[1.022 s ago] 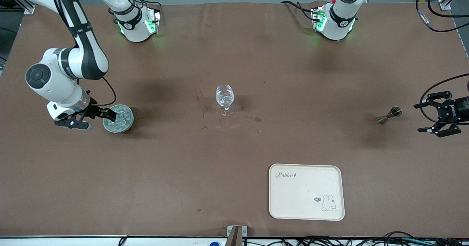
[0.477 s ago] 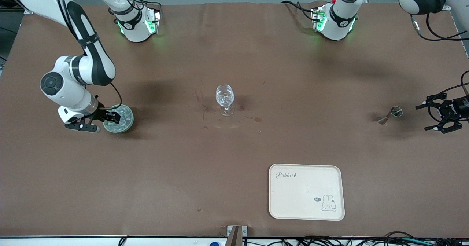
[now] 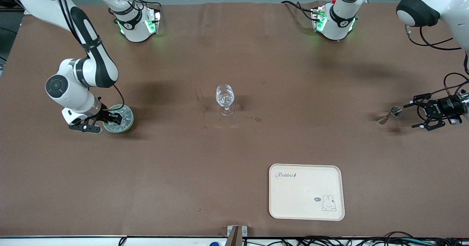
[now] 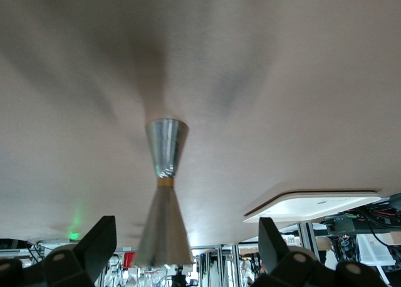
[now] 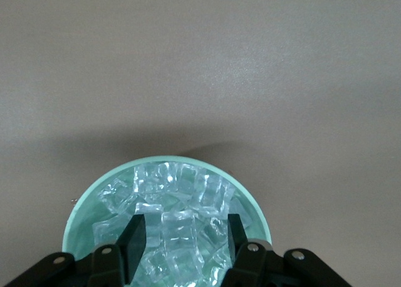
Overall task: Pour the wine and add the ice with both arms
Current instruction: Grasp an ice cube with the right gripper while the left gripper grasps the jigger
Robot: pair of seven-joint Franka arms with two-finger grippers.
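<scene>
Pale green bowl [image 3: 119, 118] of ice [image 5: 178, 227] sits toward the right arm's end of the table [image 3: 234, 154]. The right gripper [image 3: 110, 118] has sunk into it since a second ago, its fingers [image 5: 133, 242] narrowed but still well apart over several cubes; whether any cube is gripped, I cannot tell. The arm bends sharply down at the elbow. The glass [image 3: 225, 99] stands mid-table. The left gripper [image 3: 417, 114], spread wide and slanting down, has advanced to just beside the metal jigger [image 3: 390, 114].
</scene>
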